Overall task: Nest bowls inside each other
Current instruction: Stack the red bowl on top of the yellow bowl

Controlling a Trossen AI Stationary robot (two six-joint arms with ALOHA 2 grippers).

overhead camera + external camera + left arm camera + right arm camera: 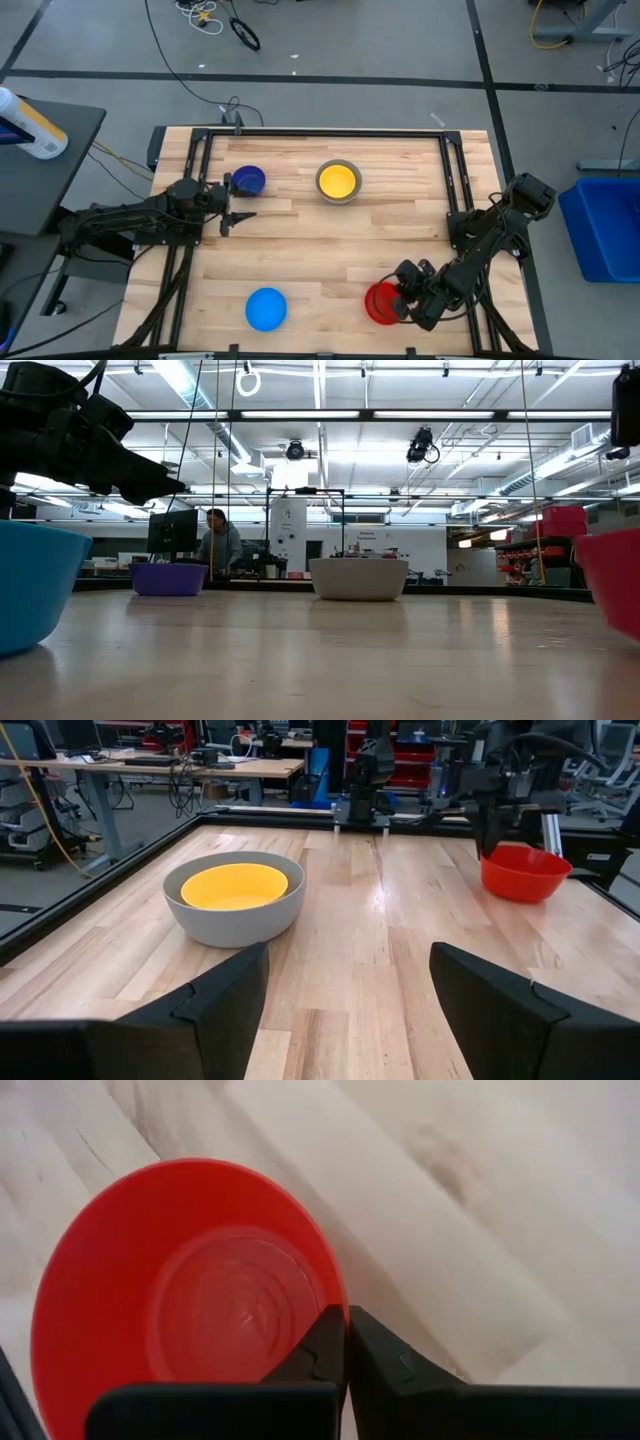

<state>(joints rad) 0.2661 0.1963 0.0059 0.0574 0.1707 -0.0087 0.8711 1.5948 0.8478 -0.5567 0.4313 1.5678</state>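
The red bowl (pixel 380 302) stands upright on the table near its front right corner, and my right gripper (pixel 346 1340) is shut on its rim. The yellow bowl (pixel 235 885) sits nested inside the grey bowl (pixel 235 925) at the far middle of the table. At the far left stands the dark blue bowl (pixel 248 180). Just beside it, my left gripper (pixel 345 990) hangs open above the table, pointing toward the right side, with nothing between its fingers. The light blue bowl (pixel 266 308) rests on its base near the front edge. My right gripper pinches the red bowl's rim (pixel 343 1305) on the side toward the table's right edge, one finger inside the bowl and one outside. The fingers slant down from above and from the right. In the left wrist view the bowl (pixel 525 872) stands on the wood.
A black metal frame (pixel 300 132) runs around the tabletop's far and side edges. Bare wood lies between the grey bowl and the two front bowls. Beyond the table a person (pixel 218 540) sits at a desk in the room.
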